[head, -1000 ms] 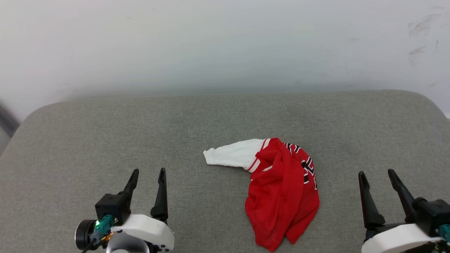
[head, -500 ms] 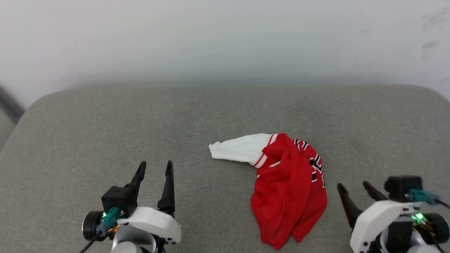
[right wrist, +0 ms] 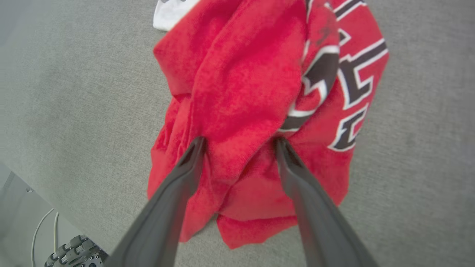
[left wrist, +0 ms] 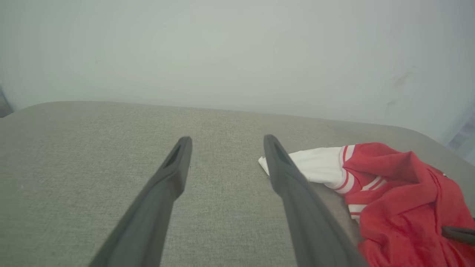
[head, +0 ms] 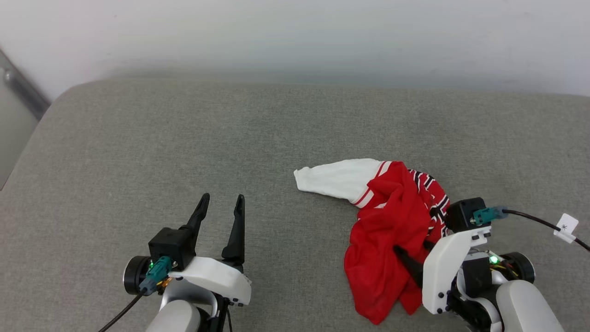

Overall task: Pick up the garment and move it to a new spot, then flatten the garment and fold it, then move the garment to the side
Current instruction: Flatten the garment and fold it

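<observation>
The garment [head: 385, 230] lies crumpled on the grey cushion [head: 184, 138], right of centre. It is a red heap with black-and-white lettering on its right side. One white sleeve [head: 336, 177] stretches out to the left. My right gripper [head: 412, 253] hangs over the heap's right half, open and pointing down. In the right wrist view its fingertips press into the garment [right wrist: 252, 74], and the right gripper [right wrist: 240, 141] straddles a raised red fold. My left gripper [head: 222, 198] stands open and empty over bare cushion, left of the sleeve. The left wrist view shows the left gripper [left wrist: 227, 142] with the garment [left wrist: 400, 185] off to its right.
A white wall [head: 295, 37] rises behind the cushion. Beyond the cushion's left edge runs a grey metal bar [head: 23, 90]. A cable with a white tag [head: 564, 227] trails from my right wrist. Past the near edge are floor, a cable and a ribbed wheel [right wrist: 70, 252].
The head camera has tilted down and turned. My right arm has swung in leftward over the garment and tipped its open fingers down onto the red cloth. The left gripper stays put.
</observation>
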You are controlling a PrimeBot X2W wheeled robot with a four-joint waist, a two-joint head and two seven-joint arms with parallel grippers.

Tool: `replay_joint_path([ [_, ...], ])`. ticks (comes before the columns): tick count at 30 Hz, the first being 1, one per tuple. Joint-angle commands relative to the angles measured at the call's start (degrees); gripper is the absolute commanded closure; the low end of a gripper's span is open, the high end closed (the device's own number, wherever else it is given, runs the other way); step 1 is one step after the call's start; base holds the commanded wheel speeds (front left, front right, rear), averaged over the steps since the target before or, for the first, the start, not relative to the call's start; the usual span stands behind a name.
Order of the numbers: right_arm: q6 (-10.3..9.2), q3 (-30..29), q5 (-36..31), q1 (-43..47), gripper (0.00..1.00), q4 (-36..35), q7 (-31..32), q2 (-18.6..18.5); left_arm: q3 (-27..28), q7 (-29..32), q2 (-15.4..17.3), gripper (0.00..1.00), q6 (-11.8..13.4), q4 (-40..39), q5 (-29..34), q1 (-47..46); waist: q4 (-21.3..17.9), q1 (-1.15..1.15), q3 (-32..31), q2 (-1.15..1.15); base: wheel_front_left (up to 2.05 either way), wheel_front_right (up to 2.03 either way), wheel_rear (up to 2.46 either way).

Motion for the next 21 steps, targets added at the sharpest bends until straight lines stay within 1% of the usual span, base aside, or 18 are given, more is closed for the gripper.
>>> replay_joint_path([
  [1, -0.01, 0.52, 0.59, -0.9, 0.66, 0.38, -0.35, 0.31, 0.02, -0.27, -0.05, 0.0, -0.08, 0.35, 0.2, -0.65, 0.34, -0.01, 0.19, 0.0, 0.0, 0.0, 0.0],
  [2, -0.01, 0.98, 0.73, -1.2, 1.0, 0.52, -0.93, 0.28, -0.03, -0.33, -0.16, 0.0, -0.17, 0.52, 0.17, -0.72, 0.42, -0.01, 0.24, 0.0, 0.0, 0.0, 0.0],
  [8, -0.01, 4.52, 0.64, -2.46, 1.0, -2.19, -7.56, -0.89, 0.22, -0.66, -0.23, 0.0, -0.35, 1.45, -0.15, -0.51, 0.24, -0.01, -0.35, 0.0, 0.0, 0.0, 0.0],
  [10, -0.01, 7.48, 0.41, -2.37, 1.0, -3.54, -9.19, -1.4, 0.14, -0.71, -0.26, 0.0, -0.36, 1.69, -0.19, -0.55, 0.1, -0.01, -0.72, 0.0, 0.0, 0.0, 0.0],
  [12, -0.02, 11.85, 0.39, -1.62, 1.0, -4.74, -9.81, -2.25, -0.01, -0.75, -0.38, 0.0, -0.24, 1.79, -0.16, -0.44, -0.1, -0.01, -1.08, 0.0, 0.0, 0.0, 0.0],
  [15, -0.02, 19.03, 0.67, 0.77, 1.0, -4.84, -7.7, -4.04, -0.24, -0.78, -0.5, 0.0, -0.35, 1.93, -0.33, -0.06, -0.35, -0.01, -1.48, 0.0, 0.0, 0.0, 0.0],
  [18, -0.02, 25.61, 2.3, 2.94, 1.0, -3.77, -4.71, -5.21, -0.4, -0.78, -0.57, 0.0, -0.52, 2.29, -0.59, 0.37, -0.64, -0.01, -1.85, 0.0, 0.0, 0.0, 0.0],
  [21, -0.02, 29.25, 4.05, 5.05, 1.0, -1.66, -2.78, -6.34, -0.62, -0.79, -0.68, 0.0, -0.47, 2.51, -0.83, 0.41, -0.7, -0.01, -1.97, 0.0, 0.0, 0.0, 0.0],
])
